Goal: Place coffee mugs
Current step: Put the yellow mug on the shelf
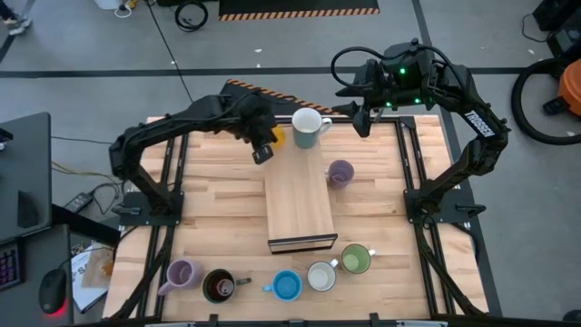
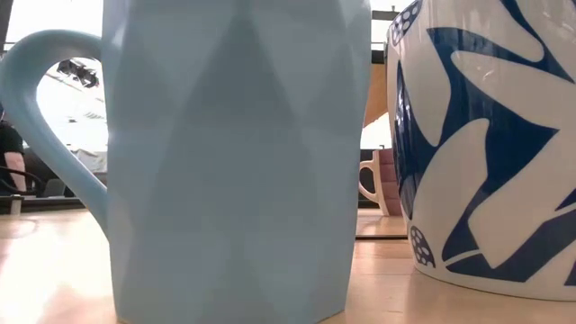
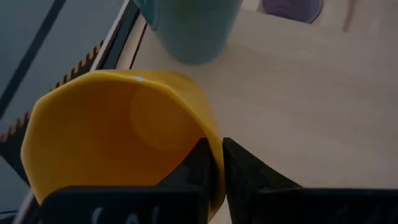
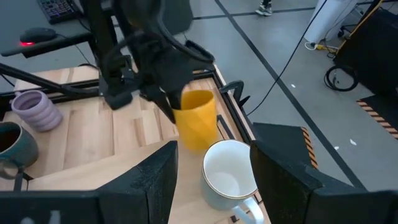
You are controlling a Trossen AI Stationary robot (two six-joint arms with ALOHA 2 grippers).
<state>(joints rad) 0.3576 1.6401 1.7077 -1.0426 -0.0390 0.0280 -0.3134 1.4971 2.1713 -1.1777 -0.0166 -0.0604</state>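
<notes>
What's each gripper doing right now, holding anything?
Left gripper: shut on the rim of the yellow cup, at the table's far edge.
Right gripper: open, empty, above the white ceramic mug with the pale blue outside.

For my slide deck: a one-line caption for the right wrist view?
Left end effector pinches the yellow cup's rim beside a white mug on the table.
</notes>
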